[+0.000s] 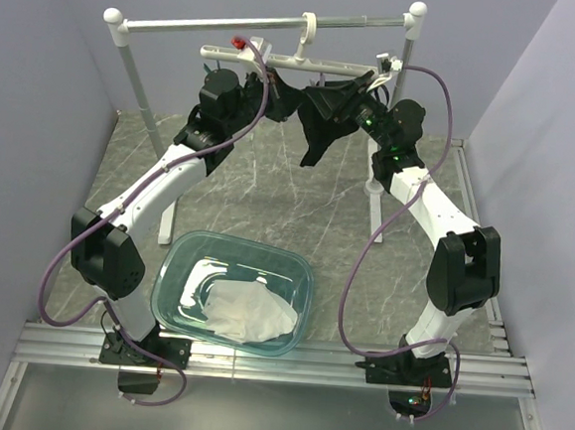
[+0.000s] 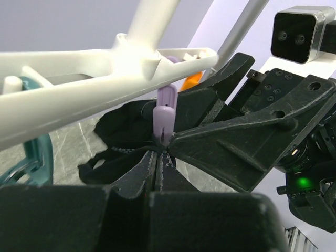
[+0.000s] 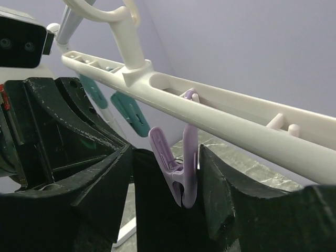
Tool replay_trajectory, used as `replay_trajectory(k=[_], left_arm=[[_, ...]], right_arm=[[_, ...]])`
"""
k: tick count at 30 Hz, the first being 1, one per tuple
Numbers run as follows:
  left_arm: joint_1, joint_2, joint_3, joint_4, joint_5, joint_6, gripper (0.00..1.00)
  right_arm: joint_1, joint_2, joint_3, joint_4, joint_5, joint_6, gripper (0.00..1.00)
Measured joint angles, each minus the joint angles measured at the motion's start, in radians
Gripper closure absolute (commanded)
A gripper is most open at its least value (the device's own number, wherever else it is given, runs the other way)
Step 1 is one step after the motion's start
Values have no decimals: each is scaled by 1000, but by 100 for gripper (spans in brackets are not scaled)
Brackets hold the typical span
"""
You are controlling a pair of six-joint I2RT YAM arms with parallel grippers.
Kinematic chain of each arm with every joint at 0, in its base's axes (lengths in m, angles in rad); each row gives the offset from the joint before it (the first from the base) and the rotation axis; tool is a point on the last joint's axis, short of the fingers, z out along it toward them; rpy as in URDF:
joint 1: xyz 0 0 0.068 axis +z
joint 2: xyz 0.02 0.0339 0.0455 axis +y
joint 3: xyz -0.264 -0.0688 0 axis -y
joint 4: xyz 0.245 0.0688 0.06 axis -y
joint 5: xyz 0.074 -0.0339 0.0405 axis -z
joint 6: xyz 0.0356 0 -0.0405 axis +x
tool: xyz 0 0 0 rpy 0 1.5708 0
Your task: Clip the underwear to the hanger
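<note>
The white hanger hangs by its hook from the rack rod. The black underwear hangs below its bar, between my two grippers. In the left wrist view my left gripper is shut on the top edge of the underwear, right under the purple peg. In the right wrist view my right gripper is open and straddles the purple peg. Its right finger touches the peg and its left finger stands apart. The peg's tip is closed against the underwear.
The tall rack's rod and posts span the back of the table. Teal pegs and an orange peg hang on the hanger bar. A teal basin holding a white cloth stands near the arm bases.
</note>
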Motion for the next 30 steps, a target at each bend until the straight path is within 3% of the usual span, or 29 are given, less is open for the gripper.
replay_trajectory(k=[10,16,19,22,30], left_arm=[[1,0,0,1,-5,5,100],[1,0,-2,0,-6,8,99],[1,0,-13,0,-7,17,94],[1,-4,-44,1,-13,35,75],[0,-82,-195,-6,-25,87,48]], right_arm=[[0,-3,0,-9,2,27,8],[-2,-13,0,-30,17,40,4],[-5,-23,0,-56,28,45,3],[-6,-36,0,-89,40,49,2],[-8,-82,-27,-145,42,51,1]])
